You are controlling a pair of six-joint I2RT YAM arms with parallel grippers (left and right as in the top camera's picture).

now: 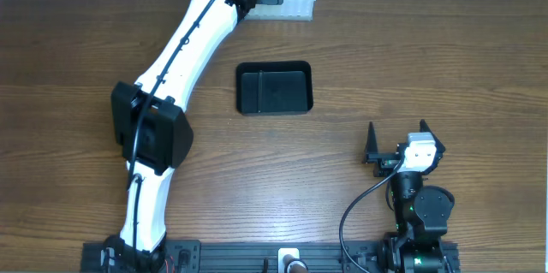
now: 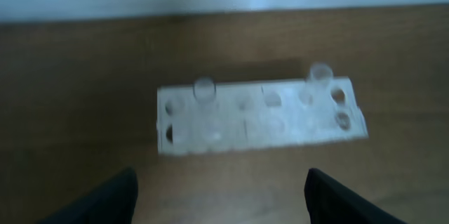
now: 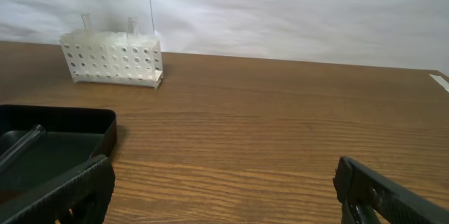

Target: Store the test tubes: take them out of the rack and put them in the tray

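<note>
- My left fingers (image 2: pixel 105 199) are spread wide and hold nothing. They hang over the white test tube rack (image 2: pixel 259 122) at the far side of the tabletop (image 1: pixel 445 50).
- Two glass tubes stand in the rack, the first tube (image 2: pixel 204 89) and the second tube (image 2: pixel 320 74), well apart from each other.
- The black tray (image 1: pixel 275 113) sits in the middle of the tabletop, nearer than the rack. One loose tube (image 3: pixel 19 145) lies in it.
- I think my job now is to grab one standing tube. I should put one finger on each side of its top, then go straight down.
- I should squeeze softly, because glass can slip or crack. I should lift straight up so the light rack does not tip.
- My right fingers (image 1: pixel 372 145) are wide and empty too, at the near right, well apart from the tray.
</note>
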